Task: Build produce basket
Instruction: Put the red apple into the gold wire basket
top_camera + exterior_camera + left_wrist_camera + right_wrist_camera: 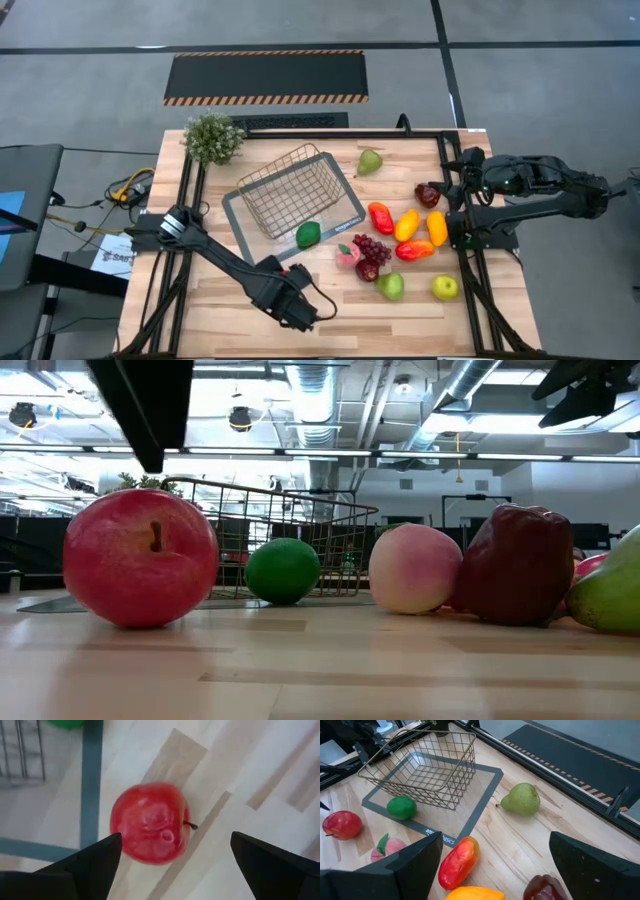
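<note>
The left hand (pixel 172 865) is being held spread above the red apple (pixel 149 822) on the table (pixel 260 765); the right hand (pixel 492 870) is being kept spread too.

Both arms were dark, near-black jointed tubes with chunky housings. The left arm (pixel 225 260) carried a thin black cable near its wrist; the right arm (pixel 530 185) looked bulkier, its fingers (pixel 600 870) plain matte wedges.

red apple (pixel 149 822) on wood beyond the parted gripper (pixel 175 857) fingers
</note>
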Controlling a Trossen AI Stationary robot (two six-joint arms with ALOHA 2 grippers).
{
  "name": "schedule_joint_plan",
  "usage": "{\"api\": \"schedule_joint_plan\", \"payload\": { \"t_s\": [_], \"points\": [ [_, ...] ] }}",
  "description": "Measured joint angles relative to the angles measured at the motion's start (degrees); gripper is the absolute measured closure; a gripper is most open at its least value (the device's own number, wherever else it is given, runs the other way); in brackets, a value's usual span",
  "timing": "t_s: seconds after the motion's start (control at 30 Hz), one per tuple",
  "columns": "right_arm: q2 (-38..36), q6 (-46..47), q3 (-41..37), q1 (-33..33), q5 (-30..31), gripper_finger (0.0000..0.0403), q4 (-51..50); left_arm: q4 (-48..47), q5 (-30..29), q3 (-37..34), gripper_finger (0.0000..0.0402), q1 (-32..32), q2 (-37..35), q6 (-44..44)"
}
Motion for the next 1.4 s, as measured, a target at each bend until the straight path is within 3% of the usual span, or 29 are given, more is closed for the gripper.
{"api": "schedule_joint_plan", "payload": {
  "t_s": [0.23, 0.97, 1.4],
  "points": [
    [-0.02, 0.04, 0.00, -0.04, 0.16, 0.0017, 0.02, 6.77, 2.39, -3.91, 0.0042, 0.30, -0.85, -2.54],
    [-0.02, 0.61, 0.00, -0.04, 0.16, 0.0017, 0.04, -1.37, -1.65, -4.24, 0.0042, 0.80, -2.06, -5.58],
    [-0.02, 0.59, 0.00, -0.04, 0.16, 0.0017, 0.02, 12.31, 0.63, -9.40, 0.0042, 0.89, -1.89, -0.46]
  ]
}}
